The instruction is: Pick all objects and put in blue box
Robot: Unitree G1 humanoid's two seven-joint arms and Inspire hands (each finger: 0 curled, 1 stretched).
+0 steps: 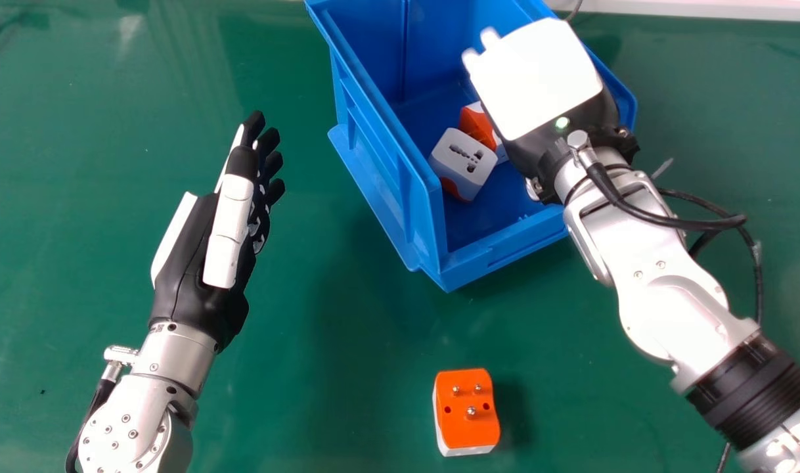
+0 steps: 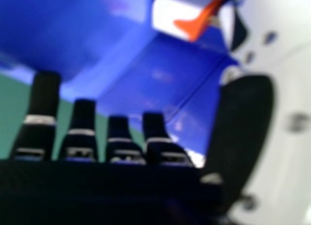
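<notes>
My right hand is over the right side of the blue box, its white back facing up. In the right hand view, the fingers of my right hand are straight and hold nothing. Inside the box lie a white adapter and, partly hidden behind it and my hand, an orange-and-white adapter. A white-and-orange adapter also shows against blue box walls. Another adapter rests on the table in front of the box, orange pin side up. Left of the box, my left hand is open and empty.
The green table spreads around the box. Black cables loop beside my right wrist. A pale strip runs along the table's far edge. The box's front wall stands between the table adapter and those inside.
</notes>
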